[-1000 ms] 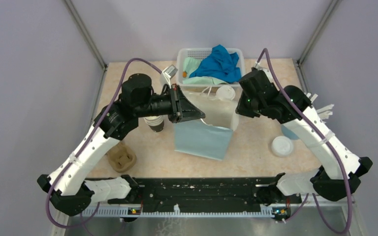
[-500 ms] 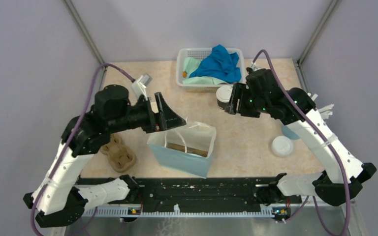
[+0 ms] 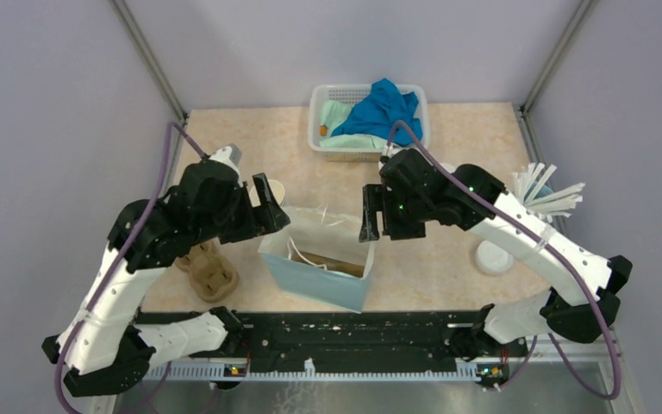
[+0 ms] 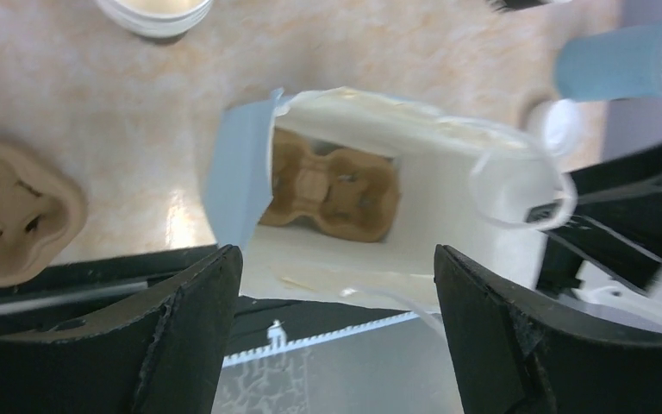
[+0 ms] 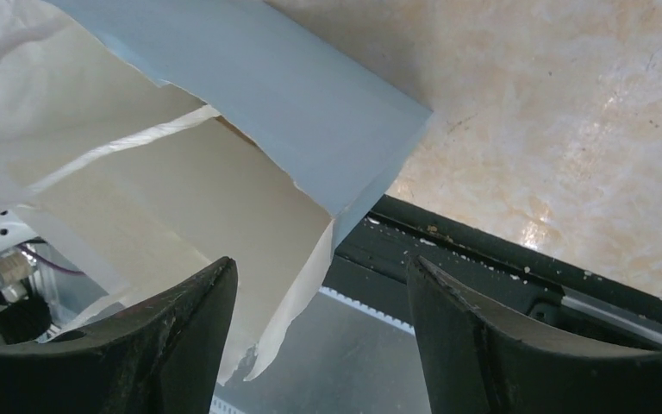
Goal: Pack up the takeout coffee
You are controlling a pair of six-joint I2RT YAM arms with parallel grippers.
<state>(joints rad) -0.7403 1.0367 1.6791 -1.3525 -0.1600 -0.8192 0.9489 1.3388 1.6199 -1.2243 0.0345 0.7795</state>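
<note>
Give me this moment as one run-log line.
light blue paper bag: upright, open | brown pulp cup tray: inside it | left hand: open, by bag | right hand: open, by bag

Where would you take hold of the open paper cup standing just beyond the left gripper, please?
Probably at its rim, from straight above, one finger inside and one outside the wall: the paper cup stands upright with no lid, so its mouth is free. The open left gripper is nearest.
</note>
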